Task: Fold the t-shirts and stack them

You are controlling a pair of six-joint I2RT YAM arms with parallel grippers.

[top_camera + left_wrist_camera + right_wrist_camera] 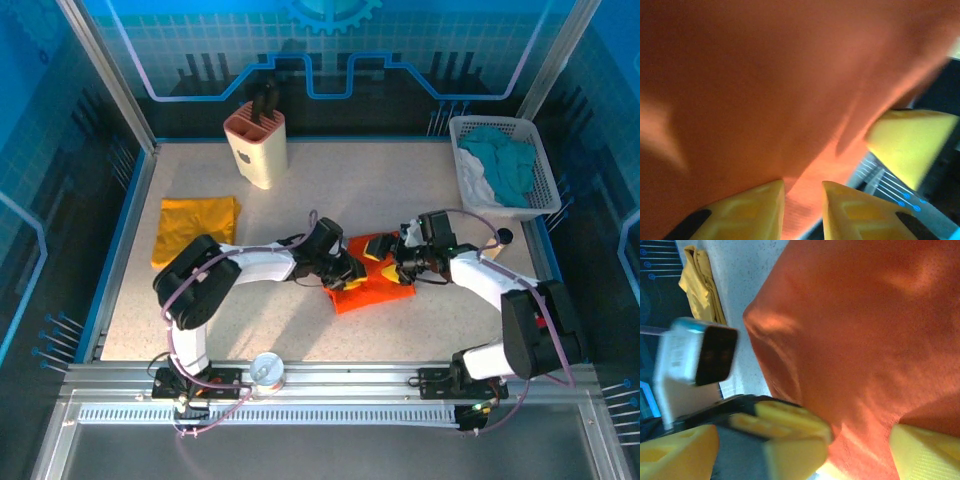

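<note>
Orange-red t-shirt (372, 282) lies crumpled on the tabletop (270, 330) in the top view, squeezed between the left hand (352, 268) and the right hand (402, 262), which meet over it from either side. Mustard-yellow t-shirt (195, 225) lies folded well out beyond the left hand, away from the right one. A cream holder (258, 150) stands farther back, and a white basket (540, 170) of teal and white cloths (500, 165) sits well beyond the right hand.

In the left wrist view, the orange-red cloth (790, 90) hangs directly ahead of the left hand (802, 200). Its two yellow fingers (757, 210) stand narrow, with a strip of the cloth running down into the gap between them; I cannot tell whether they pinch it. One yellow finger of the right hand (910, 145) presses against the cloth's edge just beside them.

In the right wrist view, the right hand (805, 440) stands wide, holding nothing, one finger at each lower corner. The left hand's yellow finger (790, 432) reaches in between them, against the orange-red cloth (865, 340) bunched just ahead. Past the left hand, the mustard-yellow t-shirt (700, 285) lies on the speckled tabletop (750, 270).
</note>
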